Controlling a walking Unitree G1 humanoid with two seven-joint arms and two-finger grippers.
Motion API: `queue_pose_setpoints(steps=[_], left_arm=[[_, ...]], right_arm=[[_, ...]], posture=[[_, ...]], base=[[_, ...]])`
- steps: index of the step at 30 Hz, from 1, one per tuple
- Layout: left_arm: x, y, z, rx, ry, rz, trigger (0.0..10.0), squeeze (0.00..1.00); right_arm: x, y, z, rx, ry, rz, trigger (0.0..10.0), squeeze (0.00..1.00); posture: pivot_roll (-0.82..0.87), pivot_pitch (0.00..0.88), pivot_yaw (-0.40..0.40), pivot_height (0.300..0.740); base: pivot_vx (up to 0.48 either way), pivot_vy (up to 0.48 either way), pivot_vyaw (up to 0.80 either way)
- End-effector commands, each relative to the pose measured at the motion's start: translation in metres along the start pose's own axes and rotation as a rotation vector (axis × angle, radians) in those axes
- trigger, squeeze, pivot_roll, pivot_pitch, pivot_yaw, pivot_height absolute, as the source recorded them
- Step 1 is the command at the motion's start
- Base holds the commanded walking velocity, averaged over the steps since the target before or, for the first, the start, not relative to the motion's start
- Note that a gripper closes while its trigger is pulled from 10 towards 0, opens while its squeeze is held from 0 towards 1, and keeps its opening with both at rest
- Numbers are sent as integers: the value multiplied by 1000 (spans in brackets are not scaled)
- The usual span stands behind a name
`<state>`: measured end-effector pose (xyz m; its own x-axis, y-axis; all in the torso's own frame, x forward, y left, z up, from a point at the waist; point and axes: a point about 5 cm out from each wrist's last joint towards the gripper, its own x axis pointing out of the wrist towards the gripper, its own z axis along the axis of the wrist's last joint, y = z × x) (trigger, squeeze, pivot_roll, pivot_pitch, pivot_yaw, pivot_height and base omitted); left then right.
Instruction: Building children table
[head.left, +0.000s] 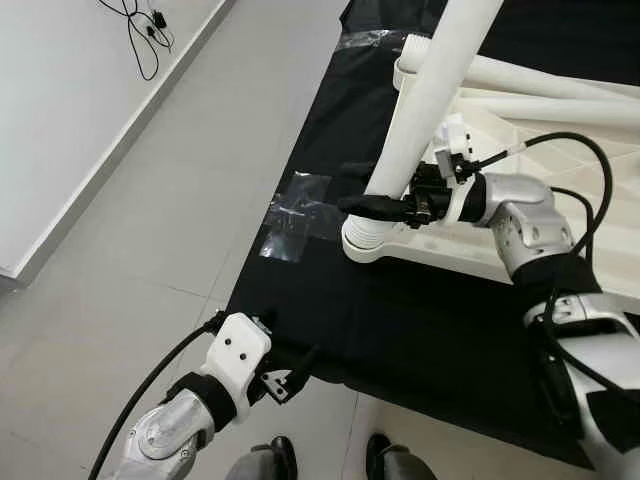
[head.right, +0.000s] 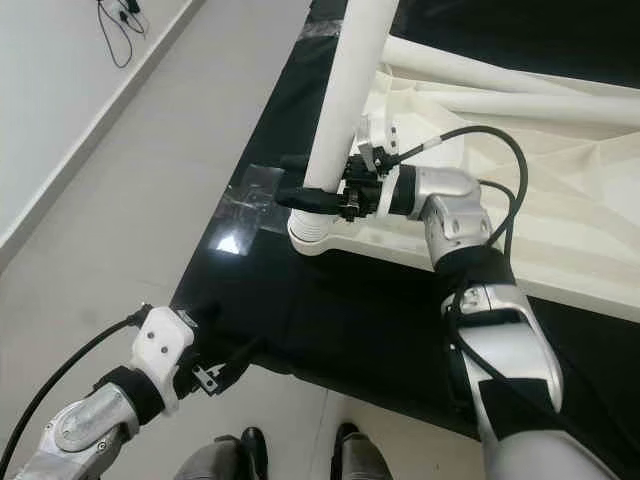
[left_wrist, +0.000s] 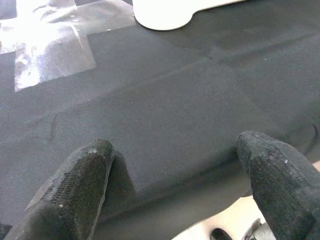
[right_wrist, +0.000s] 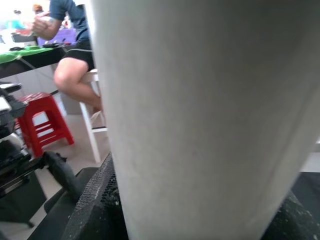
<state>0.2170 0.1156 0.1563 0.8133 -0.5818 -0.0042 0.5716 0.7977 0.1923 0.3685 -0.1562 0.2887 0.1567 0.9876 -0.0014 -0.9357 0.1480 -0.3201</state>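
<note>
Right gripper (head.left: 385, 205) clamped around white table leg (head.left: 425, 105) just above corner socket (head.left: 368, 240), left gripper (left_wrist: 175, 165) held wide over black cloth (head.left: 340, 310) edge, well apart from the socket.

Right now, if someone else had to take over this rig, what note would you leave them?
Right gripper: shut on the white table leg, gripping low on it, just above the corner socket of the upturned white tabletop. The leg stands tilted in that socket; whether it is fully seated cannot be told.
Left gripper: open, empty, hovering at the near edge of the black cloth.
More white legs lie across the tabletop's far side.
Done: one leg set into the corner socket.
Left: seat it firmly, then fit the other legs.
</note>
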Motion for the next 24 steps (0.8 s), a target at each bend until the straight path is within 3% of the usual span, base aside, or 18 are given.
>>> queue_pose_setpoints(steps=[1,7,15,24], left_arm=[[-5,-3,-5,-5,38,-16,10000,0],[-6,-3,-6,-9,40,-15,10000,0],[-5,-2,-5,-11,43,-23,10000,0],[-5,0,-4,-12,42,-16,10000,0]], right_arm=[[-5,2,-6,11,43,38,10000,0],[-1,5,1,-17,84,138,10000,0],[20,15,10,-112,179,298,10000,0],[37,20,10,-165,214,369,10000,0]], posture=[[56,367,42,740],[50,364,48,740],[47,368,55,740],[68,370,68,740]], base=[[0,0,0],[0,0,0],[0,0,0],[0,0,0]])
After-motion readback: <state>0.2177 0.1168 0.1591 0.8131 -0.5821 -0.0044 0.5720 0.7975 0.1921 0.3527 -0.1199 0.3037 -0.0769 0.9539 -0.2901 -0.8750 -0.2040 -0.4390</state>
